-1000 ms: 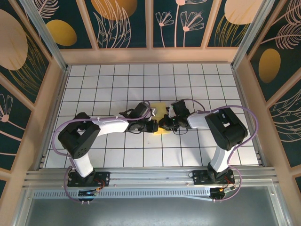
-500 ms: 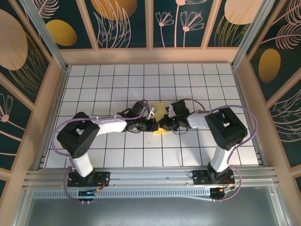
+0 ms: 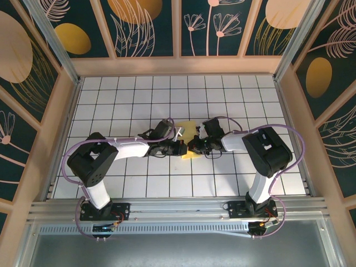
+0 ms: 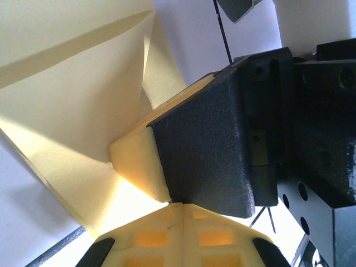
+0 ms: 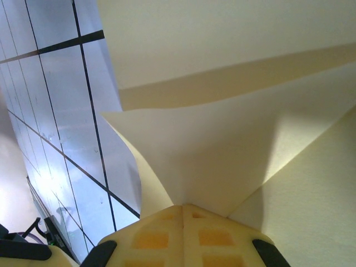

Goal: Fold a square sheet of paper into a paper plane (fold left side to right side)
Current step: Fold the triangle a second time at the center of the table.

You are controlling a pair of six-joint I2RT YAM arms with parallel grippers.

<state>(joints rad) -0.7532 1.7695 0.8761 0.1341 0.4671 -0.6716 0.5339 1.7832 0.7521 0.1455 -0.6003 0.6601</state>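
The square sheet of paper point(image 3: 189, 128) is pale yellow, creased and partly folded, and lies mid-table between both grippers. My right gripper point(image 3: 195, 147) is shut on it. In the right wrist view the paper's point(image 5: 233, 133) folds run together into the closed tip of the right gripper point(image 5: 182, 207), and a flap curls up off the tiles. My left gripper point(image 3: 182, 149) is shut, its tip point(image 4: 182, 204) against the right gripper's black finger point(image 4: 206, 150) and cream pad point(image 4: 139, 169), with the paper point(image 4: 72, 94) just beyond. The paper plane is only partly folded.
The white grid-tiled table point(image 3: 122, 100) is bounded by tan walls point(image 3: 178, 65) at the back and sides and a metal rail point(image 3: 178, 207) at the front. Both arms reach in from the near edge and meet at the centre.
The left gripper has edged slightly to the left. The right arm and the paper have stayed where they were.
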